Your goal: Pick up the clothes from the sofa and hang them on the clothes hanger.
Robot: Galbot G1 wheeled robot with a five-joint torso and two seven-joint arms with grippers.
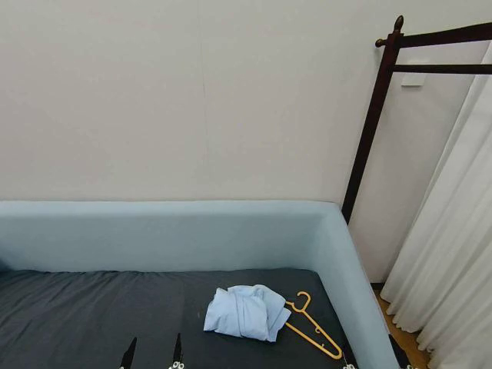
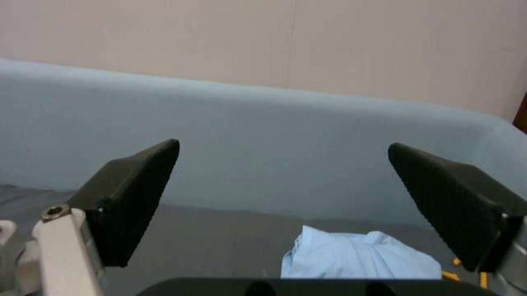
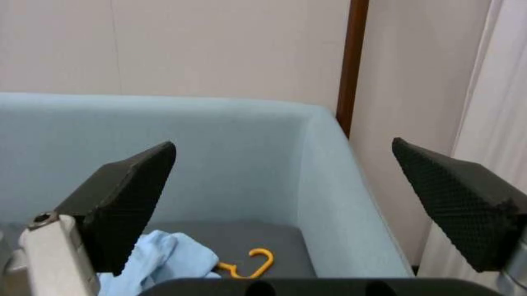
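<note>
A crumpled light blue garment (image 1: pixel 244 311) lies on the dark grey seat of the sofa (image 1: pixel 92 315), right of the middle. A yellow plastic hanger (image 1: pixel 314 326) lies flat just to its right, touching its edge. My left gripper (image 1: pixel 154 355) pokes in at the bottom edge of the head view, open, short of the garment and to its left. In the left wrist view the left gripper (image 2: pixel 284 203) stands wide with the garment (image 2: pixel 358 258) low between the fingers. My right gripper (image 3: pixel 284 206) is open too, facing the hanger (image 3: pixel 247 265) and garment (image 3: pixel 157 262).
The sofa has a pale blue backrest (image 1: pixel 169 234) and a right armrest (image 1: pixel 357 292). A dark wooden clothes rack (image 1: pixel 384 100) stands behind the armrest at the right. White curtains (image 1: pixel 453 261) hang at the far right, over a strip of wooden floor.
</note>
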